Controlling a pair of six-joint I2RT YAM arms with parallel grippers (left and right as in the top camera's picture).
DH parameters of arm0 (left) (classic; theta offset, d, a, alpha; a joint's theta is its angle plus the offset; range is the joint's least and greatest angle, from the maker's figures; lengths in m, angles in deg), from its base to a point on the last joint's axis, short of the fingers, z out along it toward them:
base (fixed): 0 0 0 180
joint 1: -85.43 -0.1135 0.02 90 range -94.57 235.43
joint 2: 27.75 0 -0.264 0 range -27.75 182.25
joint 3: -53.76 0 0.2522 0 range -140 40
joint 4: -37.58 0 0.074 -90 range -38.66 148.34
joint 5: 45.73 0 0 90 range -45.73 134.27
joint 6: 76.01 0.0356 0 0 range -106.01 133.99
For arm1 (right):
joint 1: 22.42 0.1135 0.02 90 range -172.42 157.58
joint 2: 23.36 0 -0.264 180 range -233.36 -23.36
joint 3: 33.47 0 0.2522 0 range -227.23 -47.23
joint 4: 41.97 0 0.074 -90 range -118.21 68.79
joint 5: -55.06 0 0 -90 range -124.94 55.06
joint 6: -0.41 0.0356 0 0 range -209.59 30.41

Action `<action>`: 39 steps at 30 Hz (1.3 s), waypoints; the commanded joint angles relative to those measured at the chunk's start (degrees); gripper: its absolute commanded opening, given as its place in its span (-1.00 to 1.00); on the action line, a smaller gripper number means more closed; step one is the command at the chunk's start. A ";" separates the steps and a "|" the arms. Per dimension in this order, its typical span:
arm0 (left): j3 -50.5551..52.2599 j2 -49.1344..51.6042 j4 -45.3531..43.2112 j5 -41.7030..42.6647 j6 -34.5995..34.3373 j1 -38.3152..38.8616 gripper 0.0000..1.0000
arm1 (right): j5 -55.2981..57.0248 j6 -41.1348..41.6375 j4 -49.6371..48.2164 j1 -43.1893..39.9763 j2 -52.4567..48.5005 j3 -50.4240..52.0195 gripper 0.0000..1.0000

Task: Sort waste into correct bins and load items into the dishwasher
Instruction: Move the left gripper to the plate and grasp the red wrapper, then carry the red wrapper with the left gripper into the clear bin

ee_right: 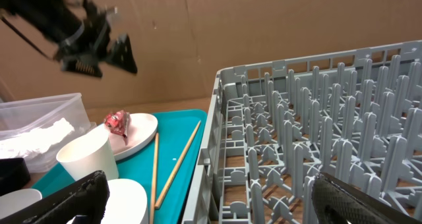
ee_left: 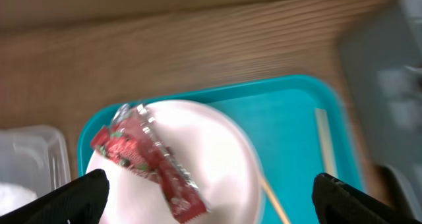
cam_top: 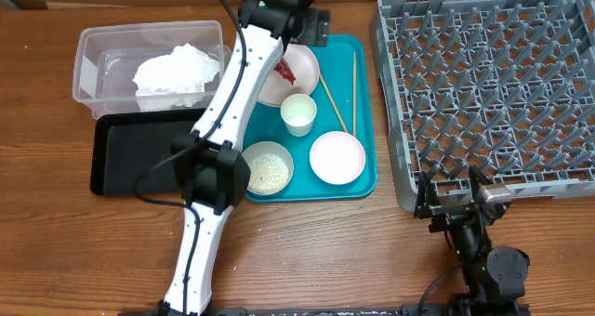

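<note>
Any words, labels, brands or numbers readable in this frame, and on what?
None readable.
The red wrapper on the plate carries print, but it is too blurred to make out.
No markings show on the dish rack.

light: bright, even, diffuse; faint soft shadows on tabletop (cam_top: 307,242) | overhead: sharp | left wrist: soft throughout, grey rack (ee_left: 389,85) at 3 o'clock smeared, foil glints on red wrapper (ee_left: 148,161) | right wrist: grey rack crisp, left arm (ee_right: 86,39) at 10 o'clock motion-blurred
</note>
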 commanded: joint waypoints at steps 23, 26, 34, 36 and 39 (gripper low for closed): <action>0.28 13.79 1.11 -1.92 -14.69 -1.53 -0.49 | 0.33 0.09 -0.22 0.37 0.57 0.59 1.00; 0.28 13.79 1.70 -1.95 -14.64 -1.53 -0.91 | 0.33 0.09 -0.22 0.37 0.57 0.59 1.00; -2.10 10.19 6.56 -1.53 -12.11 -1.77 -0.92 | 0.33 0.09 -0.22 0.37 0.57 0.59 1.00; -3.41 7.48 8.33 -1.53 -11.19 -1.97 -0.92 | 0.33 0.09 -0.22 0.37 0.57 0.59 1.00; -4.61 2.14 10.49 -1.53 -9.97 -2.29 -0.92 | 0.33 0.09 -0.22 0.37 0.57 0.59 1.00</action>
